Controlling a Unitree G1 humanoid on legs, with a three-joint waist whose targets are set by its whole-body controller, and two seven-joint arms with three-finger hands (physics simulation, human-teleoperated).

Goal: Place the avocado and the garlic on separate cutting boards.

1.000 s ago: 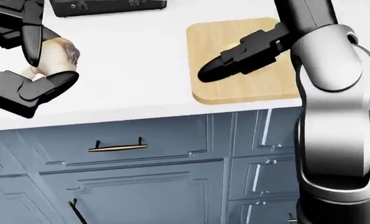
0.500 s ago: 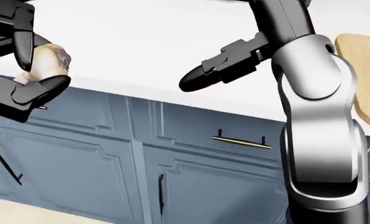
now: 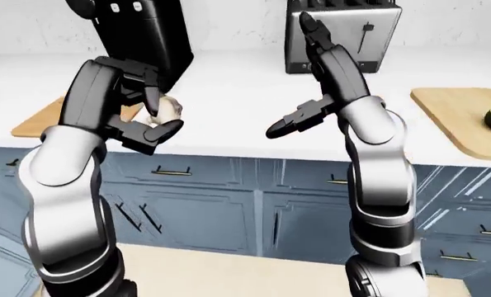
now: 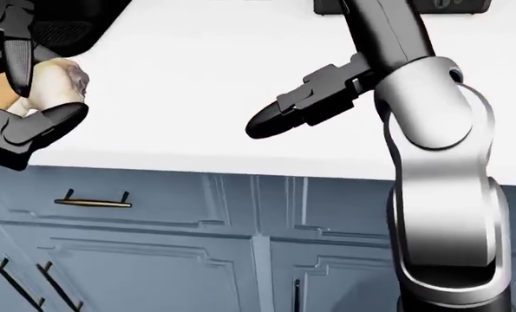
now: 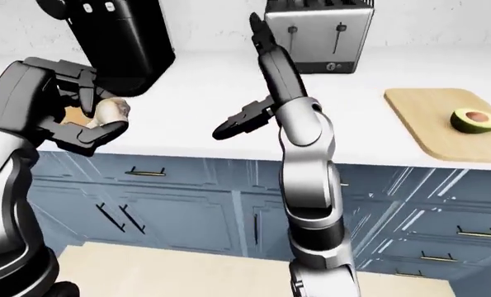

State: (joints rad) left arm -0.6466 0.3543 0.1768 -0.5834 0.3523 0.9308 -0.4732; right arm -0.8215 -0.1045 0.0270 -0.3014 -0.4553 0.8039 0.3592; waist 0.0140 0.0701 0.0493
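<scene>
While gripped, garlic [image 4: 56, 83] between left hand [image 4: 23, 97] fingers

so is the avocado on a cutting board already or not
Yes: the avocado lies cut side up on the cutting board at the right-eye view's right edge, with no hand touching it.

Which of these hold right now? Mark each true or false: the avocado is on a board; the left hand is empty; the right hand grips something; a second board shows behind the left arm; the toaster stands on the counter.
1. The avocado lies on the cutting board at right. True.
2. The left hand is empty. False: its fingers close round the garlic.
3. The right hand grips something. False: it holds nothing.
4. A second board shows behind the left arm. True.
5. The toaster stands on the counter. True.
</scene>
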